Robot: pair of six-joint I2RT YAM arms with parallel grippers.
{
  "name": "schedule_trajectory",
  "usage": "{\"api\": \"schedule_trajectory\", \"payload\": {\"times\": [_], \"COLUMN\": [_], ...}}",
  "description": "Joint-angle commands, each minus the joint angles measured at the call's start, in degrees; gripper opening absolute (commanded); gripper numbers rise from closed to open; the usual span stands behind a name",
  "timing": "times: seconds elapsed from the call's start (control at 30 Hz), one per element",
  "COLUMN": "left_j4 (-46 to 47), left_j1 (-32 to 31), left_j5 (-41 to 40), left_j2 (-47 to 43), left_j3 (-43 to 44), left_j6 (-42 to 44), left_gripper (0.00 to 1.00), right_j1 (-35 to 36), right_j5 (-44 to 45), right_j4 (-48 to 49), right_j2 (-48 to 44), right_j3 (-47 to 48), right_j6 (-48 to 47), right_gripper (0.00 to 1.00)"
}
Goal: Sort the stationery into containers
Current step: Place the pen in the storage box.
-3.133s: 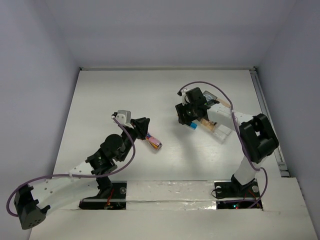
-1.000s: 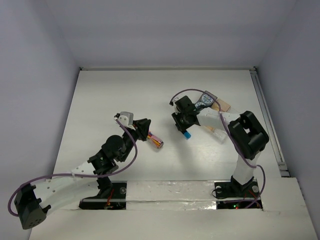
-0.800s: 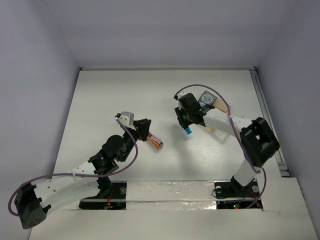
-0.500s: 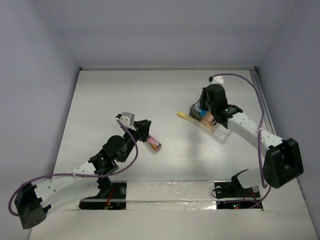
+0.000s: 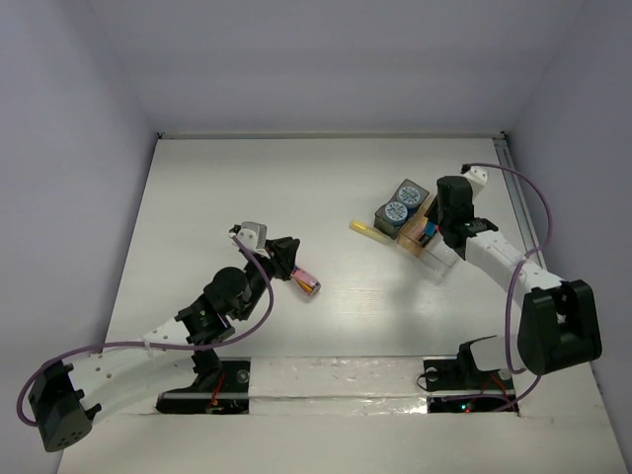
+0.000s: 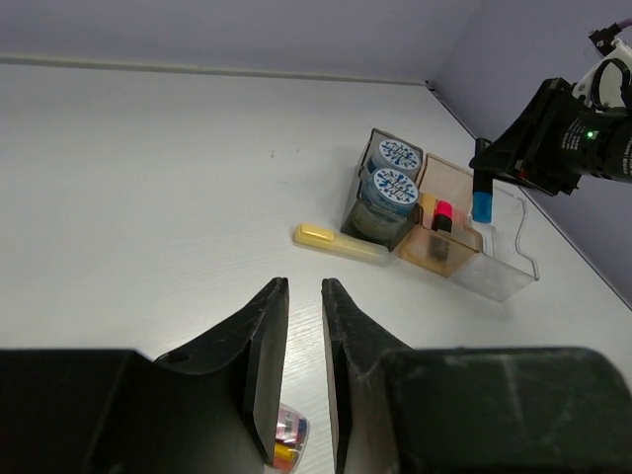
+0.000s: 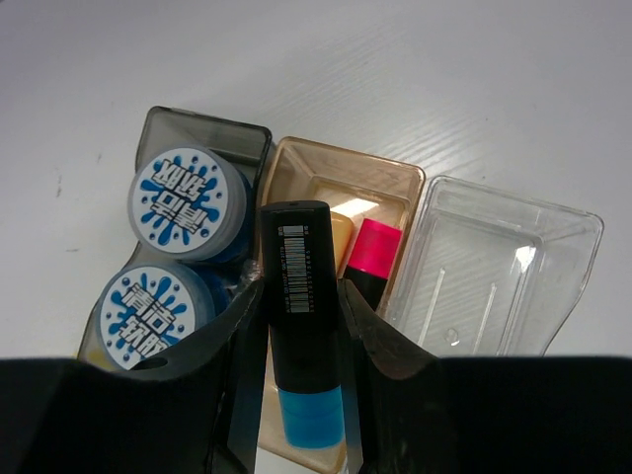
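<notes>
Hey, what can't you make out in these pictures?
- Left wrist view: the tube of sticks is mostly covered by the left tool and cut by the bottom edge; grip unclear.
- Right wrist view: the blue marker in the right tool hides most of the orange marker in the tan tray.
- Top view: things inside the trays too small.

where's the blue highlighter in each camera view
Top external: blue highlighter right of centre, over the tan tray.
Left wrist: upper right, blue tip down.
Right wrist: centre, between the right fingers.
Shared landmark: the two blue-and-white jars.
</notes>
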Motion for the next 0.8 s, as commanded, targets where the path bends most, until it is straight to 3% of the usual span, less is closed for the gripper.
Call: {"api": "schedule_trajectory", "payload": {"times": [0.0,0.07,0.17,0.2,0.23,0.3,0.43,0.47,0.53,0.6,0.63,0.77], "left_j4": [2.69,1.63,2.68,2.86,2.69,1.72,2.95,2.69,1.54,2.59,3.03,0.84], "left_j1": [0.29,0.29,0.29,0.29,0.29,0.29,0.29,0.29,0.29,0.29,0.29,0.29], "left_j5": [-0.01,0.08,0.17,-0.1,-0.1,0.16,0.43,0.43,0.6,0.52,0.34,-0.36], "left_j2": [-0.2,0.33,-0.02,0.07,0.24,0.68,0.42,0.51,0.33,-0.28,-0.37,0.77], "left_j3": [-0.55,0.41,-0.46,-0.55,-0.47,0.32,-0.29,0.06,0.59,-0.02,-0.29,0.93], "left_j6": [-0.11,-0.37,-0.11,-0.02,0.06,-0.2,-0.11,-0.2,-0.37,-0.2,-0.03,-0.29], "left_gripper": [0.17,0.17,0.17,0.17,0.17,0.17,0.17,0.17,0.17,0.18,0.18,0.18], "right_j1": [-0.64,-1.16,-1.17,-1.17,-1.17,-1.17,-1.17,-1.17,-0.21,3.98,5.93,16.83], "right_j5": [1.6,1.78,1.51,1.34,0.64,0.46,-3.13,-5.58,-18.35,-24.3,-28.42,-26.98], "right_j4": [3.78,4.13,3.08,3.52,3.87,3.52,3.52,3.61,6.93,6.86,5.99,-2.88], "right_j2": [0.99,1.43,2.22,2.22,1.96,1.87,-0.76,-1.81,-2.7,-2.0,-1.13,7.91], "right_j3": [0.69,0.86,1.39,1.13,1.04,1.3,1.56,1.91,1.65,2.79,3.75,12.79], "right_j6": [2.93,2.93,3.02,2.76,2.06,1.35,-2.16,-4.6,-8.74,-12.96,-15.85,-24.04], "right_gripper": [0.13,0.17,0.36,0.5,0.54,0.61,0.66,0.65,0.4,0.02,0.0,0.0]}}
